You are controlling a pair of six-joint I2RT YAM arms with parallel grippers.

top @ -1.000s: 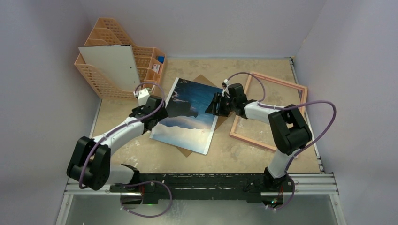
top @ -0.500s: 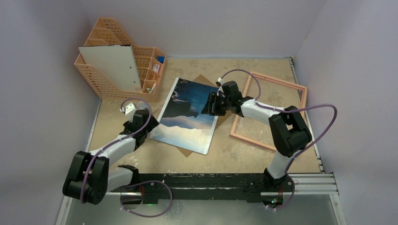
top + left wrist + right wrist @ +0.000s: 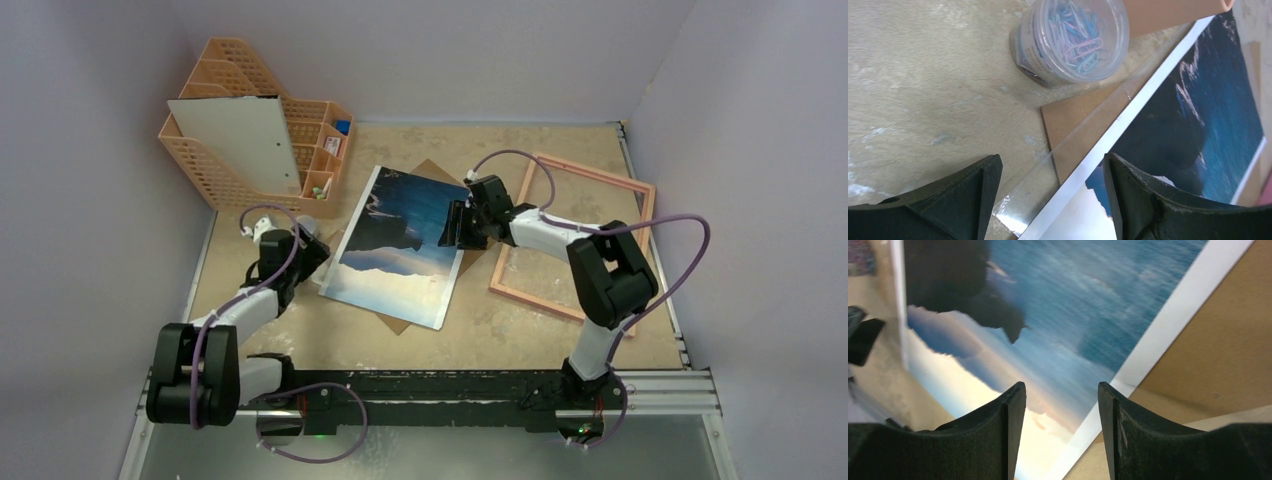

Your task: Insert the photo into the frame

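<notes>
Table point(image 3: 560, 340) holds one photo point(image 3: 400, 250), one frame point(image 3: 540, 303), one rack point(image 3: 178, 145), one paperclip tub point(image 3: 1070, 40).

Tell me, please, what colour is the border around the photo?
White; the photo shows it best in the left wrist view.

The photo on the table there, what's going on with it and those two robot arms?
Two robot arms are working on getting the photo into the frame, and it isn't in yet. The photo lies face up on a brown backing board in the middle of the table; the frame lies to its right with nothing in it. The right hand hovers open over the photo's right edge, and the left hand sits open, low by its left edge. Neither holds anything.
</notes>
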